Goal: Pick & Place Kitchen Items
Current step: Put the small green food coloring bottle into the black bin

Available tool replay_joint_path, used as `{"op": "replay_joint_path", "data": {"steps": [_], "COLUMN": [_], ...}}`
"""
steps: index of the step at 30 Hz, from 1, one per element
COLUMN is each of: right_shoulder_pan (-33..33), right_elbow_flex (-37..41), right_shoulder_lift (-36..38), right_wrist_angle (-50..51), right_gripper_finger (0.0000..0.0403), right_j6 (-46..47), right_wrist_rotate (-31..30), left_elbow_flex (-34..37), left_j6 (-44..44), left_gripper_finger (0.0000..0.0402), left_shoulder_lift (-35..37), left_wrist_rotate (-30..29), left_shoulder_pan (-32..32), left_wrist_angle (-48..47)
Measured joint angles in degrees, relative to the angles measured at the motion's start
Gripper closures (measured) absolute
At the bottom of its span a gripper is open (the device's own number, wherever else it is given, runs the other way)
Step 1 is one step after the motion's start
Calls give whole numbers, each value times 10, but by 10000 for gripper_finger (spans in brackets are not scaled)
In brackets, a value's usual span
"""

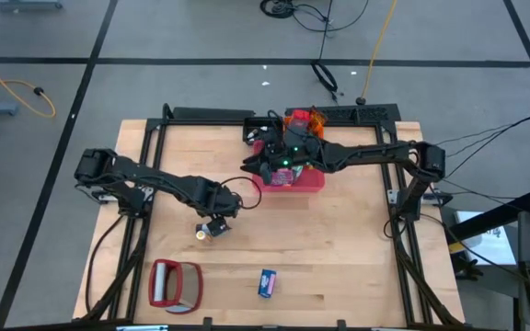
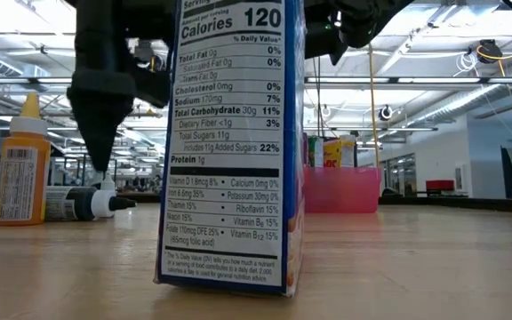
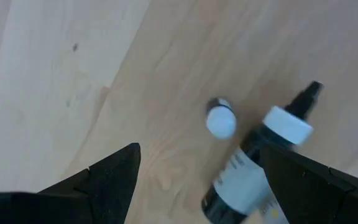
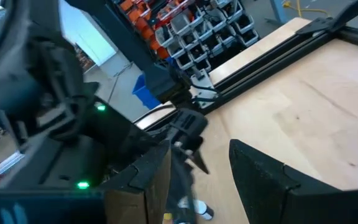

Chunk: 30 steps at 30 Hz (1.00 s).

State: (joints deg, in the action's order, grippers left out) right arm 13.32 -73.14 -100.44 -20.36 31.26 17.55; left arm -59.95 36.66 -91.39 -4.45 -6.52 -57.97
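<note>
Bottles lie on the tabletop, right under my left tool, which is spread wide. They are round, so a bump could roll them away. My right tool hangs over the pink bin; I cannot tell its grip.

My fingers look like matt black plastic, spread over a table of pale, smooth wood with a faint grain and a soft sheen. Below them the dark bottle lying on the wood looks like glossy plastic with a smooth white cap and a paper label, and the carton close to the low camera is smooth printed card. The pink bin looks like translucent plastic, the yellow bottle opaque plastic, and the red-framed flat object has a silvery, reflective face.
</note>
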Motion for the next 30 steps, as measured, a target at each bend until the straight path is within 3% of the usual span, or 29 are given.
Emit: {"op": "replay_joint_path", "data": {"steps": [10, 30], "right_shoulder_pan": [-26, -33], "right_elbow_flex": [0, 0], "right_shoulder_lift": [0, 0], "right_wrist_angle": [-8, -8], "right_gripper_finger": [248, 248], "right_j6": [0, 9], "right_wrist_rotate": [-14, -14], "left_elbow_flex": [48, 55], "left_j6": [24, 42], "left_gripper_finger": [66, 67], "left_shoulder_lift": [0, 0], "left_wrist_rotate": [10, 15], "left_shoulder_pan": [0, 0], "left_wrist_angle": [121, 115]}}
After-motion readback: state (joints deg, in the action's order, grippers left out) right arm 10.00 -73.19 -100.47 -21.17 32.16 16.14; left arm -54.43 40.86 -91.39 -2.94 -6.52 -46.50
